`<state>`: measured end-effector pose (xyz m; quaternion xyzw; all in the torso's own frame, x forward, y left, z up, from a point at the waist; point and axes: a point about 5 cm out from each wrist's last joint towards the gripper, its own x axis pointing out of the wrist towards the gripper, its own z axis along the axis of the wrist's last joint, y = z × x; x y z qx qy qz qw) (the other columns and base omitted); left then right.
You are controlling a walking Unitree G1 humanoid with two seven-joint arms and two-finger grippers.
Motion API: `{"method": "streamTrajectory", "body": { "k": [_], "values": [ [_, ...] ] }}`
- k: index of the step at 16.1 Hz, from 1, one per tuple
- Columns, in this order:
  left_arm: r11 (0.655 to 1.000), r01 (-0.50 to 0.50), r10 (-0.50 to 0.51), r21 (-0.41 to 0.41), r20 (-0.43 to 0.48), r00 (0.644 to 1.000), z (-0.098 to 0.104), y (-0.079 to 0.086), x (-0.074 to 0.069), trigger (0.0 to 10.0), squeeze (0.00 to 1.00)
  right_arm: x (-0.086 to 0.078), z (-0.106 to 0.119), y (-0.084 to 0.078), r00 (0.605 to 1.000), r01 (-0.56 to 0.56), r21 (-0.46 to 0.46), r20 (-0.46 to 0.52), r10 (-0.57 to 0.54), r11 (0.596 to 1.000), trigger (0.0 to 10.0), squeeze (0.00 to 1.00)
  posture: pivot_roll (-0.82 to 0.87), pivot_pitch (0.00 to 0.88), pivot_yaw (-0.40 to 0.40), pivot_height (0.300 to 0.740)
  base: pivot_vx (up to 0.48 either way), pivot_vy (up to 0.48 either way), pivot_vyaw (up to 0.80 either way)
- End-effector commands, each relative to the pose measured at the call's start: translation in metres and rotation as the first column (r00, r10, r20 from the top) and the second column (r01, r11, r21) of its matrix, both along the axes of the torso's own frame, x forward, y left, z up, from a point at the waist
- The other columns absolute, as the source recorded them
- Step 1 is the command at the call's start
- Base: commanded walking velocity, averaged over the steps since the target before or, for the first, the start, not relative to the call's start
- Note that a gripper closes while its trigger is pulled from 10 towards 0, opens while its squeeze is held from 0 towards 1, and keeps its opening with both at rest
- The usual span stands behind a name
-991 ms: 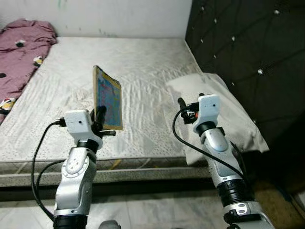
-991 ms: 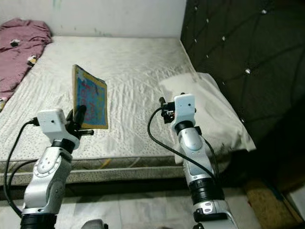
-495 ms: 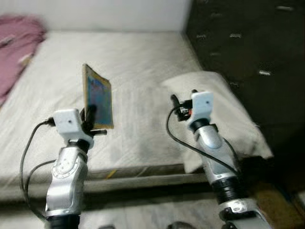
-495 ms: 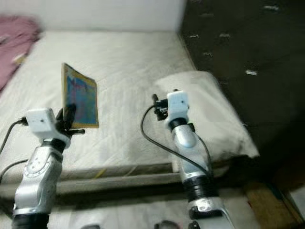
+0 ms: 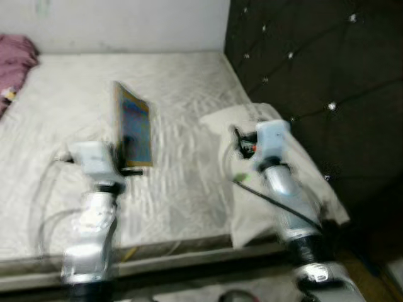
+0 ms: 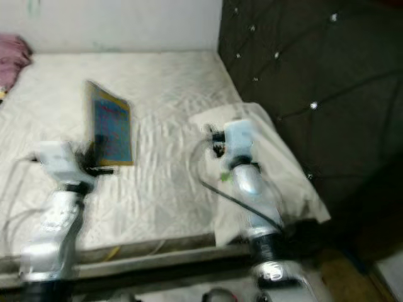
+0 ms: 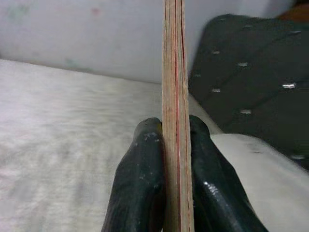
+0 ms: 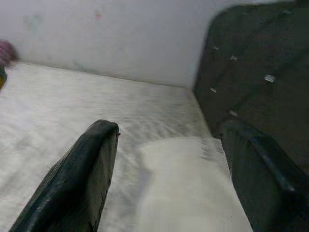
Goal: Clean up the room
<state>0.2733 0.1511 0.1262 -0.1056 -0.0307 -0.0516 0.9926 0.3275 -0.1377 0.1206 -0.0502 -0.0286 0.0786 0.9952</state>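
Observation:
A thin picture book (image 5: 133,126) with a blue cover and yellow border stands upright in the air over the bed, and my left gripper (image 5: 126,158) is shut on its lower edge. In the left wrist view the book's edge (image 7: 174,96) runs between the two black fingers (image 7: 140,188). My right gripper (image 5: 238,139) is open, held over the white pillow (image 5: 252,195); its spread fingers (image 8: 82,179) frame the pillow (image 8: 183,188) in the right wrist view. The picture is blurred by motion.
The mattress (image 5: 63,113) with a pale quilted cover reaches back to a white wall. A dark tufted headboard (image 5: 315,75) rises on the right. A pink blanket (image 5: 16,56) lies at the far left corner. The bed's front edge (image 5: 157,258) and the floor lie below.
The whole picture has shifted: the camera has turned right and the pink blanket has slid almost out at the left. The left gripper still holds the book upright.

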Motion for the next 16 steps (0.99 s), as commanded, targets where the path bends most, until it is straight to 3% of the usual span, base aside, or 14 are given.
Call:
{"method": "streamTrajectory", "body": {
  "k": [1,6,10,16],
  "values": [
    [1.0,-0.023,0.022,0.016,0.048,0.999,0.011,0.009,0.001,10.0,0.0,0.003,0.008,0.009,1.0,-0.016,0.016,0.026,0.016,1.0,10.0,0.0,-0.02,0.0,-0.039,0.74,0.262,0.0,0.0],
    [0.999,-0.052,0.052,0.013,0.024,0.998,0.009,0.007,0.002,10.0,0.0,0.002,0.007,0.008,1.0,-0.012,0.027,0.016,0.012,1.0,10.0,0.0,-0.02,0.0,-0.04,0.74,0.0,0.0,0.0],
    [0.997,-0.077,0.077,0.018,0.015,0.997,0.008,0.01,0.002,10.0,0.0,0.001,0.005,0.007,1.0,-0.009,0.031,0.008,0.009,0.999,10.0,0.0,-0.02,0.0,-0.043,0.74,0.0,0.0,-0.7],
    [0.995,-0.098,0.098,-0.003,-0.031,0.995,-0.003,0.008,-0.01,10.0,0.0,-0.009,-0.007,0.004,1.0,-0.005,0.028,-0.03,0.006,1.0,10.0,0.0,-0.01,0.0,-0.055,0.74,0.0,0.0,0.0]
  ]
}}
